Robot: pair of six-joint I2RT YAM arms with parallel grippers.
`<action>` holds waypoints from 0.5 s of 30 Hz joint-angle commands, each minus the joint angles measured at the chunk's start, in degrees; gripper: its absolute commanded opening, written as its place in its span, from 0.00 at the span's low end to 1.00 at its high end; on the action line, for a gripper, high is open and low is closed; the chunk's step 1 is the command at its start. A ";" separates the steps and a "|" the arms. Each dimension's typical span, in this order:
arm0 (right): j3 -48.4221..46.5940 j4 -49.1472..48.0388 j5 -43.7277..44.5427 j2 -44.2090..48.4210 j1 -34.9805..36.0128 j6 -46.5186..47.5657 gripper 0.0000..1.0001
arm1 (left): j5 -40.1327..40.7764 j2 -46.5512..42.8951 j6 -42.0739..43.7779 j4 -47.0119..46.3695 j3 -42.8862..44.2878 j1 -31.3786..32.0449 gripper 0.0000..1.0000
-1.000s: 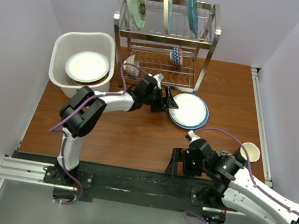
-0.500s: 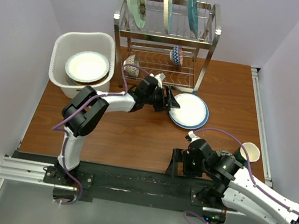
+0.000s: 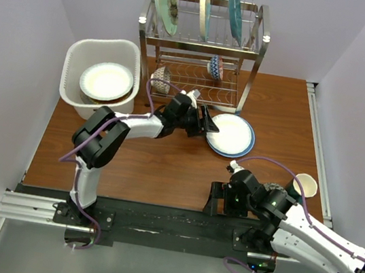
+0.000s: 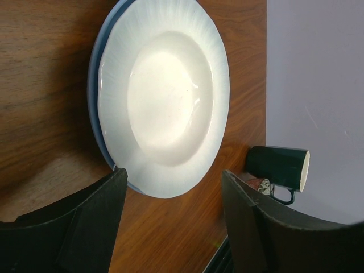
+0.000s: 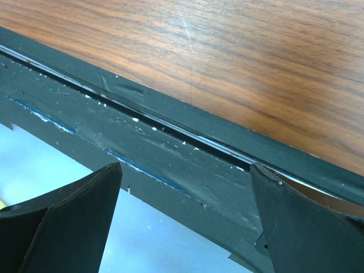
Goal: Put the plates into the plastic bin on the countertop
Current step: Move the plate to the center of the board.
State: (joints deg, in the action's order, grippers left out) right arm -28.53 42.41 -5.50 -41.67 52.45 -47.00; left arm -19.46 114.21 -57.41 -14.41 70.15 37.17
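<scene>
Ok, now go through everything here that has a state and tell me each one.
Left claw, open, at the white plate's rim.
Right claw, open, empty.
White plate, flat on the blue plate.
Blue plate, flat on the countertop.
Plastic bin, holding stacked plates.
Rack plates, three standing on edge.
Bowls, two tipped on their sides.
Mug, upright.

One plate (image 3: 106, 81) lies in the bin (image 3: 70, 68), left of the rack (image 3: 203, 43).
</scene>
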 commanded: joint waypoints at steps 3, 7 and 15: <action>-1.00 -0.49 0.58 -0.17 0.02 0.16 0.99 | 2.33 -3.48 1.68 -1.05 -1.60 0.01 0.72; -0.91 -0.49 0.75 -0.16 0.02 0.24 0.99 | 1.36 -1.10 1.42 -1.06 -0.10 0.01 0.71; -1.35 0.30 1.37 -0.16 0.02 0.51 0.99 | 0.57 2.15 0.81 -0.87 2.80 0.10 0.69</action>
State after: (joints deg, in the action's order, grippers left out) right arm -28.53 42.46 -5.45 -41.67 52.45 -46.87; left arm -18.46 114.89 -57.32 -14.02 70.13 37.17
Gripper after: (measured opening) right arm 0.986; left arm 0.696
